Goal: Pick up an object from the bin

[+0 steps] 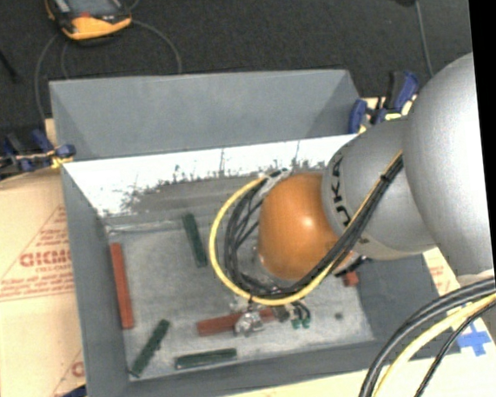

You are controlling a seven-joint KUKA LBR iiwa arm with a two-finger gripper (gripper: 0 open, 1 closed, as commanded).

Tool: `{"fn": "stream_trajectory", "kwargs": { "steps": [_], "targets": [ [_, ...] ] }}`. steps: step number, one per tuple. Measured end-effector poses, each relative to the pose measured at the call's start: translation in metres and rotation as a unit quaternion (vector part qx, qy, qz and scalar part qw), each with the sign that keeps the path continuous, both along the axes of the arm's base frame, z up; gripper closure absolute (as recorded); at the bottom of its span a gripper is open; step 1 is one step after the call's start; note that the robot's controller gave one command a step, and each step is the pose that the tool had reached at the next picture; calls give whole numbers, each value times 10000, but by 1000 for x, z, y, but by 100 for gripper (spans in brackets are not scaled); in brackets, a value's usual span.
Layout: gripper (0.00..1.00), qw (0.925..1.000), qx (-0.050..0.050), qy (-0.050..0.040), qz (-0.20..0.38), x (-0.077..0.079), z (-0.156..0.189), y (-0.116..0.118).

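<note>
The grey bin [92, 322] holds a few thin sticks spread over its floor, well apart from one another for the most part. Farthest left, a red stick [120, 285] lies along the left wall, running from back to front. Just below and to its right, a slanted green stick [150, 347] rests in the front left corner, its upper end pointing right. Next comes a flat green stick [205, 359] lying crosswise close to the front wall, and above it, nearer the back, another dark one, the upper green stick [195, 239], stands almost straight up and down in the view, tilted a little. Between these two, a brown stick [217, 326] lies crosswise on the floor near the front. Its right end meets the end effector [249, 320], a small pale metal part low over the floor; whether it is open or closed, and whether it has hold of the brown stick, cannot be told. Above it loop the yellow and black cables [224, 239], then the orange cover [294, 224] on the wrist. Just right of the end effector sits a small green bit [301, 319], and farther right a red bit [350, 278] peeks from under the silver arm [420, 177].
</note>
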State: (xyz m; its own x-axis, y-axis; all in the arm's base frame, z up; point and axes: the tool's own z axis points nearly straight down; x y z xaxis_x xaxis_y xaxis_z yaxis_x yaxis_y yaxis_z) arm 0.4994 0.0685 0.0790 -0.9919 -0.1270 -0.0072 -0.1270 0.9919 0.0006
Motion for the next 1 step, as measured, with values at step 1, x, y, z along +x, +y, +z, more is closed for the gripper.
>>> {"fn": "stream_trajectory", "kwargs": {
  "steps": [1],
  "targets": [
    [100,10000,-9,21,23,-16,122,6]
  ]
}}
